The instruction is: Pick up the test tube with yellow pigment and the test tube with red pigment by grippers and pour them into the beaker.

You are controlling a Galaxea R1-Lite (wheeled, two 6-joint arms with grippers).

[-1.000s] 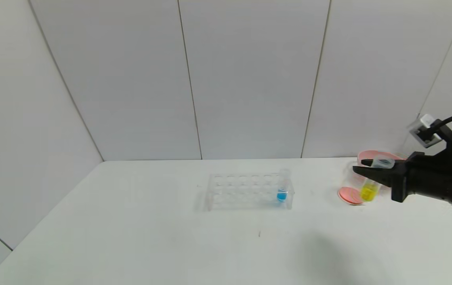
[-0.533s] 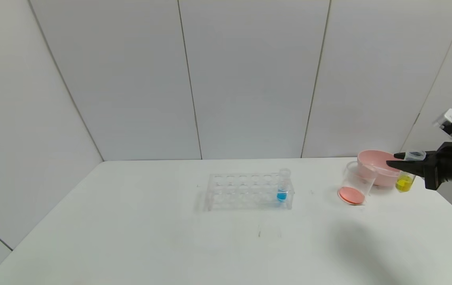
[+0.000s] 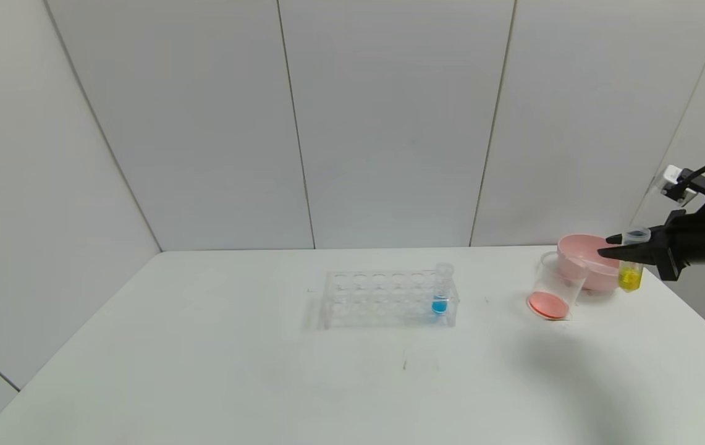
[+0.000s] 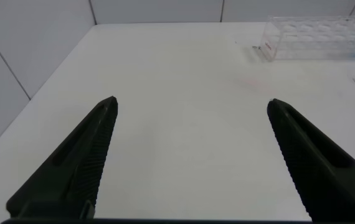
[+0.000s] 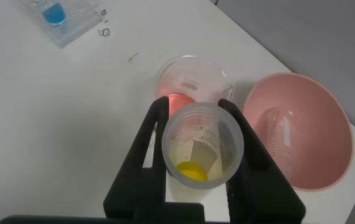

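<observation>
- white table carries everything; the clear rack sits mid-table with only the blue tube in it, which is not mine to pour.
- pink bowl stands at the far right, with a tube lying inside it, seen from my right wrist; i judge that to be the emptied red one, though i cannot be sure.
- beaker is just beside the bowl, upright, with an orange-red layer in its bottom, so the red pour looks done.
- my right end effector is clamped on the test tube with yellow pigment, upright, in the air beyond the bowl and apart from the beaker; yellow is not yet poured.
- my left end effector hangs wide open over bare table, holding nothing.
</observation>
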